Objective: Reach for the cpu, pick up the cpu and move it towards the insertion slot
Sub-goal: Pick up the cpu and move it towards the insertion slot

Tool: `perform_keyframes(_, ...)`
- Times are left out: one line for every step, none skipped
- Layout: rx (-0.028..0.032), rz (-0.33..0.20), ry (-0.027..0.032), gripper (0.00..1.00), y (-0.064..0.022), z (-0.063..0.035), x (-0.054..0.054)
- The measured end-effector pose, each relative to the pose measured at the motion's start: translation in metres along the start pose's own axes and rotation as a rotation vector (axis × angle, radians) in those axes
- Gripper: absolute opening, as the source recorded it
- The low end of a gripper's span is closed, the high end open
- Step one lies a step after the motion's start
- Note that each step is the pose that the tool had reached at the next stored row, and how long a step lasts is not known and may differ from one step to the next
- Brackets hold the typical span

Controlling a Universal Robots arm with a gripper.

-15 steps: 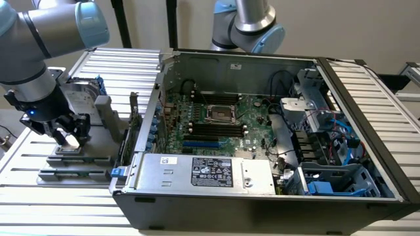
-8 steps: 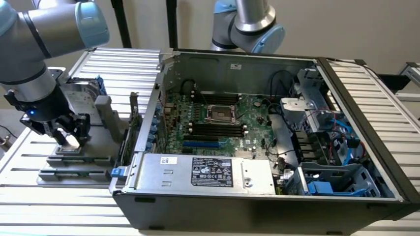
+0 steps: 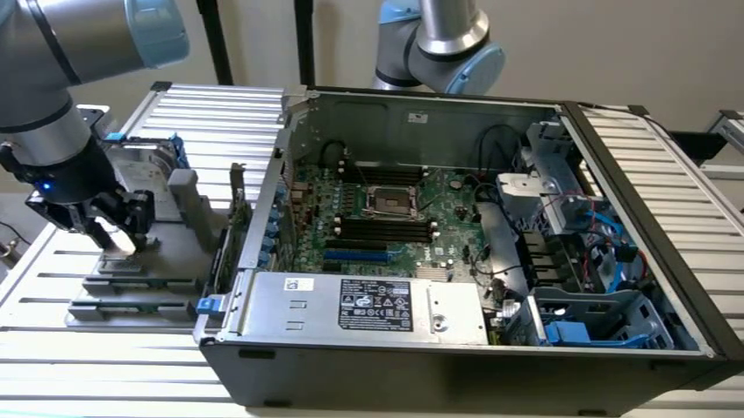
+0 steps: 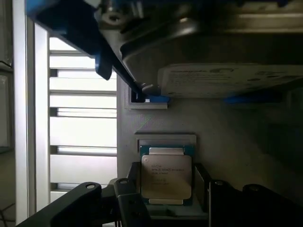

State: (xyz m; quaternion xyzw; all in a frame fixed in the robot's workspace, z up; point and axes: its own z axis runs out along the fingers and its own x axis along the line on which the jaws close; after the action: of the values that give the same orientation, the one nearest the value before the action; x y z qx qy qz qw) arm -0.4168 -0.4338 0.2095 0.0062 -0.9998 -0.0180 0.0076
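The cpu (image 4: 165,176) is between my claw's fingers just over the matte grey holder (image 4: 213,127). It is a square chip with a silvery metal lid and a greenish rim. My claw (image 3: 113,231) is down over it at the exterior view's left, on the slatted table (image 3: 117,383). Its black fingers (image 4: 129,203) are parted widely, one right at each edge of the chip; I can't tell if they touch. The slot (image 3: 389,202), shiny-framed with a dark centre, sits well apart inside the open case (image 3: 465,366).
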Motion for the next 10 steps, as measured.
perform_keyframes(-0.0001,0.000,-0.0001,0.54,0.0002,-0.0045,0.000)
perform_keyframes(-0.0001,0.000,-0.0001,0.54,0.0003,-0.0094,0.000)
perform_keyframes(0.0001,0.000,0.0001,0.54,0.0005,-0.0140,0.000)
perform_keyframes(0.0000,0.000,0.0000,0.54,0.0006,-0.0184,0.000)
perform_keyframes(-0.0001,0.000,0.0000,0.54,0.0008,-0.0229,0.000)
perform_keyframes(0.0000,0.000,0.0001,0.54,0.0010,-0.0274,0.000)
perform_keyframes(0.0000,0.000,0.0000,0.54,0.0011,-0.0319,0.000)
perform_keyframes(-0.0001,0.000,0.0000,0.54,0.0013,-0.0364,0.000)
perform_keyframes(0.0000,0.000,0.0001,0.54,0.0015,-0.0412,0.001)
perform_keyframes(0.0000,0.000,0.0000,0.54,0.0017,-0.0456,0.001)
